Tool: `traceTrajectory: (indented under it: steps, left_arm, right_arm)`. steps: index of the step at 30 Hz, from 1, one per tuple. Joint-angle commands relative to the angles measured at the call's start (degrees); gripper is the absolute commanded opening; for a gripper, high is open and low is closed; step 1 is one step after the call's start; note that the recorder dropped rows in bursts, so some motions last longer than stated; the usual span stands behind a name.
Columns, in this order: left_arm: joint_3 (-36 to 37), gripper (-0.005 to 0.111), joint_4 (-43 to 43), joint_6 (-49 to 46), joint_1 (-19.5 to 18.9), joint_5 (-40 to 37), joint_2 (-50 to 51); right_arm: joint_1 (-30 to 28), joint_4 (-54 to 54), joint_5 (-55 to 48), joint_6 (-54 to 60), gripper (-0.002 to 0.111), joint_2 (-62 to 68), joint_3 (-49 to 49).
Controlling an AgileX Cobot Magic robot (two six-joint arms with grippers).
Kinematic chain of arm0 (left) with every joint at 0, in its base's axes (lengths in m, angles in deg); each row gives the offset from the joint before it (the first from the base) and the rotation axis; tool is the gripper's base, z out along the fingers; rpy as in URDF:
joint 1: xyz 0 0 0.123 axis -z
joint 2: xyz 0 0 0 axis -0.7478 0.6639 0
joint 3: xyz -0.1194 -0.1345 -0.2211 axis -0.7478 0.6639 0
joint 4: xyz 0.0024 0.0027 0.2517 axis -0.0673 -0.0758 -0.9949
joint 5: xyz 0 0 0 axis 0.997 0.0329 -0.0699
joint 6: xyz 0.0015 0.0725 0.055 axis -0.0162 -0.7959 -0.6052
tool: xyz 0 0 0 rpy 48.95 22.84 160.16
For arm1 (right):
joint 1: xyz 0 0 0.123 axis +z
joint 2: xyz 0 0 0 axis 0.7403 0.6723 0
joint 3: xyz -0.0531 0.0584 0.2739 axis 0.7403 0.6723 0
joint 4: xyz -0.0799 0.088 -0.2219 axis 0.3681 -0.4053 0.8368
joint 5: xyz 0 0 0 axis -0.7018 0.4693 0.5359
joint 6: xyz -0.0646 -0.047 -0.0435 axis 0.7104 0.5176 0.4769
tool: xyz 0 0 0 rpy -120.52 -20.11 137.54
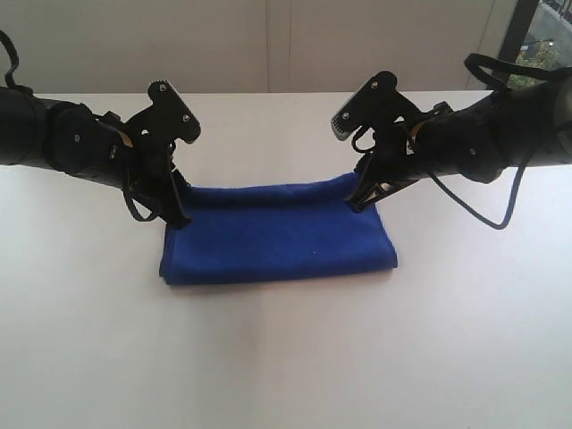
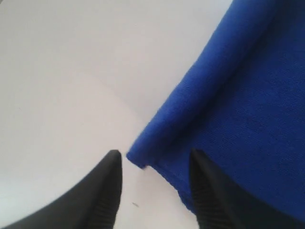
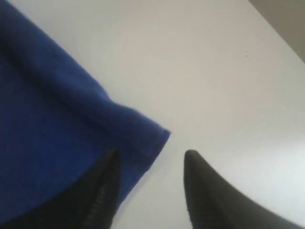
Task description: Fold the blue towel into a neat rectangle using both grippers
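Note:
The blue towel (image 1: pixel 277 237) lies folded into a flat rectangle on the white table (image 1: pixel 286 357). My left gripper (image 1: pixel 177 214) hangs at the towel's far left corner. In the left wrist view the left gripper (image 2: pixel 155 162) is open, one finger over the blue towel (image 2: pixel 238 109) and the other over bare table, the corner between them untouched. My right gripper (image 1: pixel 359 202) sits at the far right corner. There the right gripper (image 3: pixel 150 160) is open too, one finger above the blue towel (image 3: pixel 52 143), and the corner lies loose between the fingers.
The white table's far edge (image 1: pixel 268 93) runs in front of a beige wall. A window shows at the top right (image 1: pixel 536 36). A black cable (image 1: pixel 500 210) loops down from the right arm.

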State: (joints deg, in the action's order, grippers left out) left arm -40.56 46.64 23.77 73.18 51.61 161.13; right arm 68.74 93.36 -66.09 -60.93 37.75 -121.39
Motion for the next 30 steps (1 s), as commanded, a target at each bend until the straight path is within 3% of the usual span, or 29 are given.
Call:
traceTrajectory:
  steps: [1, 9, 12, 15, 20, 23, 30]
  left_arm:
    - [-0.3, 0.058, -0.1, 0.6, -0.1, -0.2, -0.1]
    - [-0.3, 0.058, -0.1, 0.6, -0.1, -0.5, -0.2]
    - [-0.3, 0.055, -0.1, 0.6, -0.1, -2.3, -1.1]
    - [-0.3, 0.044, -0.1, 2.4, -0.1, -4.4, -2.7]
    - [-0.3, 0.016, -0.1, 9.2, -0.1, -9.7, -5.8]
    - [-0.3, 0.000, -0.1, 14.7, -0.1, -12.9, -6.9]
    - [-0.3, 0.000, -0.1, 28.1, -0.1, -23.9, -7.5]
  right_arm:
    - [-0.5, -0.1, 1.0, -0.3, 0.048, 0.1, -0.2]
    - [-0.5, -0.1, 0.5, -3.2, 0.048, 0.1, -0.2]
    - [-0.5, -0.1, -2.1, -7.7, 0.043, -1.0, -0.2]
    - [-0.5, -0.1, -5.7, -9.9, 0.032, -2.8, -0.2]
    - [-0.5, -0.2, -16.4, -15.8, 0.008, -6.9, -0.2]
    - [-0.5, -2.6, -22.5, -16.8, 0.000, -8.6, -0.2]
    - [-0.5, -7.8, -29.8, -13.3, 0.000, -9.1, -0.2]
